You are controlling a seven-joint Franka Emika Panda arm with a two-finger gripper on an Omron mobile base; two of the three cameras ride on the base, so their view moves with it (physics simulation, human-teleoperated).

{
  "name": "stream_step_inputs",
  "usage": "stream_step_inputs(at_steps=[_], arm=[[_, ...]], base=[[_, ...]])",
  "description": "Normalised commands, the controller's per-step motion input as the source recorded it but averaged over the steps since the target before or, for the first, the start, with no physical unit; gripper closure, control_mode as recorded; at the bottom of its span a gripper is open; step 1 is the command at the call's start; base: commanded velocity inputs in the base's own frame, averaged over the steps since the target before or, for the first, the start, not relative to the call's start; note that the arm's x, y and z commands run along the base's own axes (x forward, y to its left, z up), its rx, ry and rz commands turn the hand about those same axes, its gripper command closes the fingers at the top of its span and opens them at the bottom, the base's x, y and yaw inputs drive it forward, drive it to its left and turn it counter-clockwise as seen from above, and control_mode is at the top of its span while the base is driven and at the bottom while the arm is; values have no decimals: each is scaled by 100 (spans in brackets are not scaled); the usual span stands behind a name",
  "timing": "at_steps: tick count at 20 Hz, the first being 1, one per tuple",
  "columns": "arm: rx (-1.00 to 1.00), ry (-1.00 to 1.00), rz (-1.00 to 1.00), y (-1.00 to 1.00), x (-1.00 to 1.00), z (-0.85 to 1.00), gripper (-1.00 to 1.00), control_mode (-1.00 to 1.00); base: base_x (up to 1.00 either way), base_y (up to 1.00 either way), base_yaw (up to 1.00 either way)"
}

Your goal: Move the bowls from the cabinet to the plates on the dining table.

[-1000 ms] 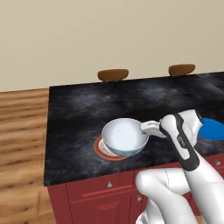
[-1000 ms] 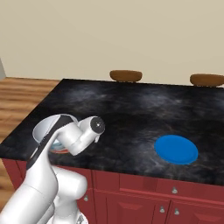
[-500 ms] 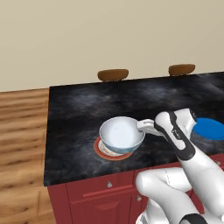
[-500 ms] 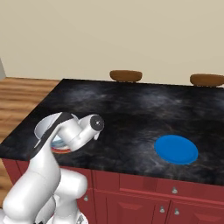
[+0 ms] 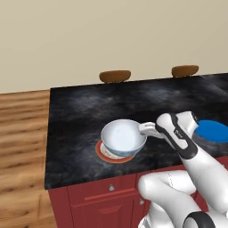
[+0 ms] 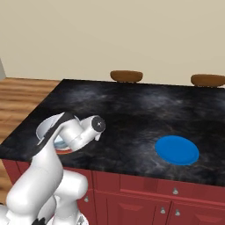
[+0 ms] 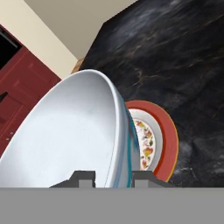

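Gripper pinching rim of white round bowl with teal outside, hovering tilted over orange-red flat plate. Level it, centre, lower gently onto plate, then let go.

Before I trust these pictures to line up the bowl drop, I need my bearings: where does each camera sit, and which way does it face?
Left base view: behind the arm's left, facing forward and down at the table; arm rises lower right, tool gripping the white bowl.
Right base view: behind the arm's right, same table; arm lower left, blue plate ahead.
Hand view: on the hand, looking along the tool at the bowl rim above the orange-red plate.
Both base views share the two stools.
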Motion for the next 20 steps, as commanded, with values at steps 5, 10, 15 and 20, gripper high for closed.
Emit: stream_step_inputs(at_steps=[5, 10, 15, 20], arm=[[0, -4, 0, 1, 6, -20, 100, -100], [0, -3, 0, 3, 5, -13, 100, -100], [0, 0, 0, 0, 0, -1, 100, -100], [-2, -1, 0, 9, 5, -15, 100, -100]], base=[[0, 0, 0], [0, 0, 0], [0, 0, 0], [0, 0, 0]])
